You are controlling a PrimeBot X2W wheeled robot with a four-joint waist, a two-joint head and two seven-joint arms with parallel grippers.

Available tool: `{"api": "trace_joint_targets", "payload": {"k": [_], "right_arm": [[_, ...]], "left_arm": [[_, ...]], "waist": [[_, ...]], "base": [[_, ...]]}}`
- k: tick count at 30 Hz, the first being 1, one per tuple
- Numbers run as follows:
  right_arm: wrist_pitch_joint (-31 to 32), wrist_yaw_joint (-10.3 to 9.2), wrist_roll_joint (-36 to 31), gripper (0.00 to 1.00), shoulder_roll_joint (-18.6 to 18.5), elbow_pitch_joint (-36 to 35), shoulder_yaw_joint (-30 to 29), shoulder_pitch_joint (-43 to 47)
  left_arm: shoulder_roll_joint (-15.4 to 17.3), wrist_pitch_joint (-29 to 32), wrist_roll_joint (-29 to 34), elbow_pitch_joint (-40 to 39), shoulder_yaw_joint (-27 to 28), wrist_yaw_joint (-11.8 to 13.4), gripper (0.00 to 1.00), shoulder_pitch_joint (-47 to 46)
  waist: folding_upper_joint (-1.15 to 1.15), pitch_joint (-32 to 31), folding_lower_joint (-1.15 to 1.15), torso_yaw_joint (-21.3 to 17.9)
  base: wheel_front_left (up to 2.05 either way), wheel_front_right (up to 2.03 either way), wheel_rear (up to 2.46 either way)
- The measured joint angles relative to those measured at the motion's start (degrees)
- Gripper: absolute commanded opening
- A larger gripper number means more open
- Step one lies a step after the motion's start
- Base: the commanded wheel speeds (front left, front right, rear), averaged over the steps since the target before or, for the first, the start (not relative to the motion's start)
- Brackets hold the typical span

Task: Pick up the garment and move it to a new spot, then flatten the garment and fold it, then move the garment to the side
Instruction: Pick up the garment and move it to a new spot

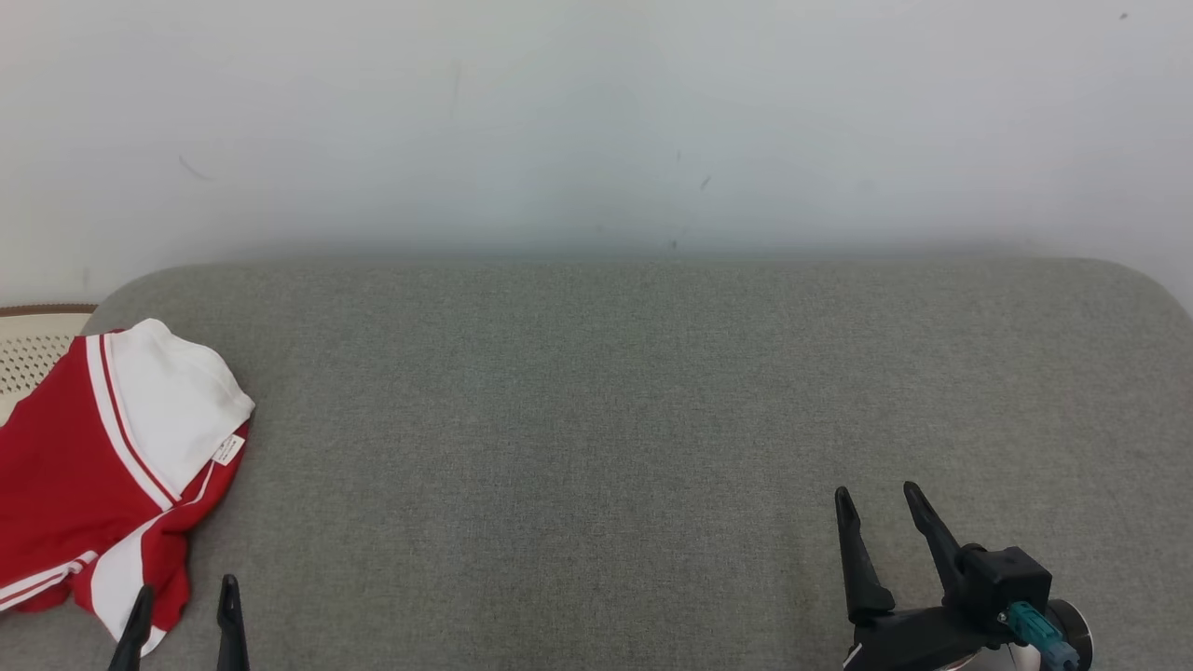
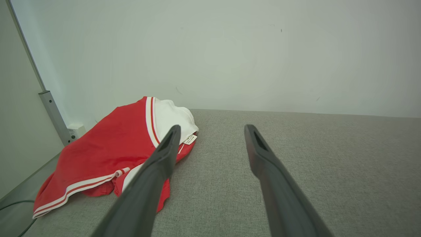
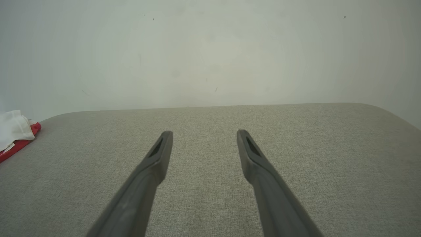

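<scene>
On your right gripper (image 1: 876, 494), two long matte dark-grey fingers (image 3: 260, 168) taper to points, each with a narrow slot near the tip. At their base there's a boxy black plastic housing (image 1: 1002, 570). Beside that housing you've got a teal plug (image 1: 1033, 624) and a silvery round collar (image 1: 1074, 626). Your left gripper (image 1: 186, 589) has the same dark points.

Soft, diffuse light is spreading evenly, casting no hard shadows around the right gripper (image 1: 876, 489) or the left gripper (image 1: 186, 587). Beyond their tips, a dim band is blurring the seam between the grey cushion (image 1: 596, 391) and the wall (image 1: 596, 112). In the wrist views the fingers (image 3: 138, 197) are softening near the lens, and the metal post (image 2: 52, 112) left of the left gripper is leaning with wide-angle distortion.
</scene>
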Motion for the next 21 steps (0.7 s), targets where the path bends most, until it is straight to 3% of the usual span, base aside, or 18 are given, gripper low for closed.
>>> {"api": "trace_joint_targets", "payload": {"k": [11,21], "right_arm": [[0.13,0.00,1.11,1.00,-0.03,0.07,-0.26,0.71],[-0.19,0.00,1.98,1.00,-0.02,0.66,0.27,1.19]], "left_arm": [[-0.37,0.00,0.02,0.40,0.32,-0.52,1.00,0.02],[-0.05,0.00,0.36,0.96,1.55,-0.01,1.00,1.16]], "waist": [[0.00,-0.07,0.00,0.88],[0.00,-0.35,0.00,6.26]], "base": [[0.00,0.00,0.00],[0.00,0.00,0.00]]}}
